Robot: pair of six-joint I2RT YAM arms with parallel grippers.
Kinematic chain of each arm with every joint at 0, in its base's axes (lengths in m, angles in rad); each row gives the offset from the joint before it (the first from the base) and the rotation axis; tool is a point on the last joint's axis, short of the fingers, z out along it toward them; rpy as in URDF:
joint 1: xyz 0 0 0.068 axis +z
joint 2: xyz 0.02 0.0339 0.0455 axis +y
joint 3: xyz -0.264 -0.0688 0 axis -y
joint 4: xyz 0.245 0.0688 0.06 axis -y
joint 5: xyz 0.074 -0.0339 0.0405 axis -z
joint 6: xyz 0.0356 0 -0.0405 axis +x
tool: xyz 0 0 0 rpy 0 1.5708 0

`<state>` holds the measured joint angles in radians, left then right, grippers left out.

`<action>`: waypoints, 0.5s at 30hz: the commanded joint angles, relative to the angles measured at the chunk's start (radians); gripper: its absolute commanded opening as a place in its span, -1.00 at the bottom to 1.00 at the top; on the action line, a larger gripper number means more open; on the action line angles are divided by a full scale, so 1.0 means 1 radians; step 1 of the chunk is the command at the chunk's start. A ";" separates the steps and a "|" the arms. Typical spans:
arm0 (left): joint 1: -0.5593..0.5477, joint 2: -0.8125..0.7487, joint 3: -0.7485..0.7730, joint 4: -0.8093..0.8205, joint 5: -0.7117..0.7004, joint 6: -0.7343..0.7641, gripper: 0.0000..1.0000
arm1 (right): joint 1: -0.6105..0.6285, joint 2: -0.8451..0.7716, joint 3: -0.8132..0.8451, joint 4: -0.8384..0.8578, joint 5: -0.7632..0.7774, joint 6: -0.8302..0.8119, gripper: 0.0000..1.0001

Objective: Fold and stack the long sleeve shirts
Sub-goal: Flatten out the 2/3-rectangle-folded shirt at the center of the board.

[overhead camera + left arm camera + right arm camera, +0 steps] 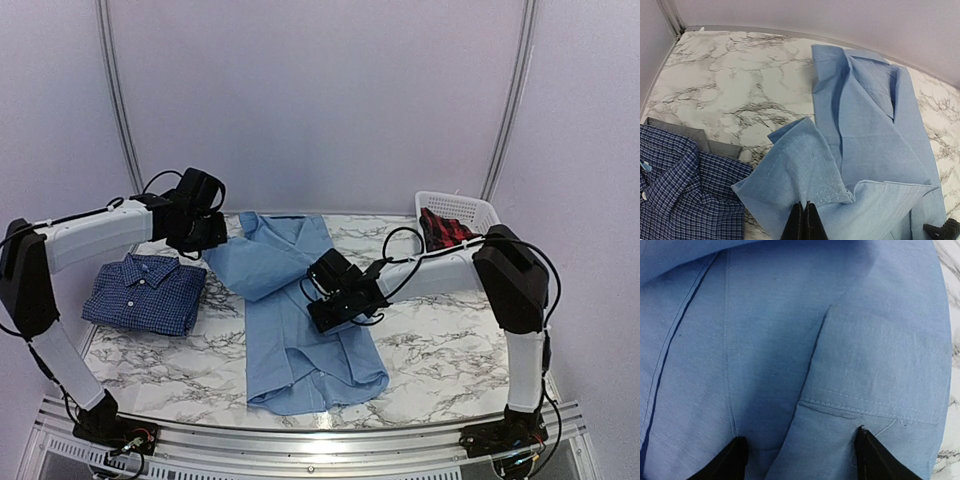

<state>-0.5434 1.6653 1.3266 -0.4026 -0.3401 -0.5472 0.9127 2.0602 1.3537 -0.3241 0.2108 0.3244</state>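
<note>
Light blue shirt [300,320] lies spread along the middle of the marble table [450,350]. A folded check shirt [145,290] sits well apart on the left arm's side. The left gripper [805,222] has its jaws together, clamped on a flap of the light blue cloth at the shirt's left edge, and holds it well raised. The right gripper [325,305] hovers low over the shirt's middle with its jaws apart, gripping nothing. The step in hand looks like drawing that left side outward to spread the shirt flat. To do it well, the pinched flap should probably travel raised and outward to the left, away from the shirt's midline. The open right gripper could pin the body so it does not slide or bunch. The shirt's long axis runs from the far side of the table toward the arms' bases. Its collar [285,228] points to the far edge, and its hem [315,395] lies nearest the bases, leaning slightly to the right. A white basket [455,200] stands at the far right.
</note>
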 commanded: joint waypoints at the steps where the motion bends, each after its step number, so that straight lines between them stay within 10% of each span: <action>1: 0.058 -0.066 -0.020 -0.032 -0.034 0.008 -1.00 | 0.000 0.008 0.032 -0.037 0.015 0.022 0.22; 8: 0.140 -0.116 -0.016 -0.047 -0.034 0.030 -1.00 | -0.024 -0.024 0.066 -0.070 0.068 0.018 -0.92; 15: 0.268 -0.158 0.041 -0.067 -0.017 0.069 -1.00 | -0.134 -0.113 0.141 -0.125 0.141 -0.038 -1.00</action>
<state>-0.3405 1.5543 1.3205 -0.4294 -0.3553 -0.5117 0.8574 2.0438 1.4220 -0.4095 0.2798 0.3264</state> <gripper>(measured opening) 0.008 0.002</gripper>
